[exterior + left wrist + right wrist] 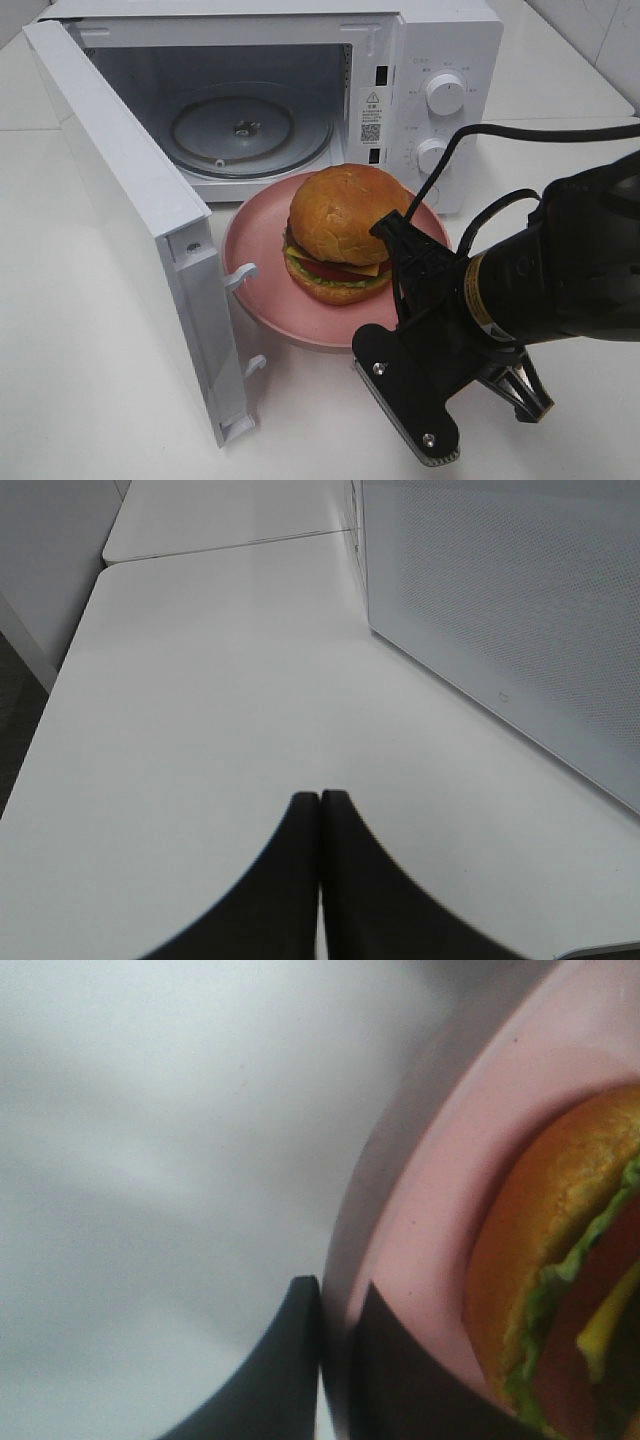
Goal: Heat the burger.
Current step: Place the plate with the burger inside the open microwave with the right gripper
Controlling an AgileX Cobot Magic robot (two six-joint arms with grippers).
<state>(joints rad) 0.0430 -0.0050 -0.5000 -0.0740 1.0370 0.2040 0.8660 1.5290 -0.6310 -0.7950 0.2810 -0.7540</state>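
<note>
The burger (340, 235) sits on a round pink plate (260, 270) just in front of the open microwave (440, 60). My right gripper (392, 232) reaches in from the right and is shut on the plate's rim, close to the burger's side. In the right wrist view its dark fingers (290, 1360) pinch the pink plate (430, 1220) edge, one above and one below, with the burger (520, 1260) close beside them. Whether the plate rests on the table I cannot tell. My left gripper (320, 798) is shut on nothing over the white table (200, 680).
The microwave door (130, 200) stands swung out to the left, and the glass turntable (240, 125) inside is bare. The left wrist view shows the door's outer face (500, 610) close by. Two knobs (443, 95) are on the microwave's right panel.
</note>
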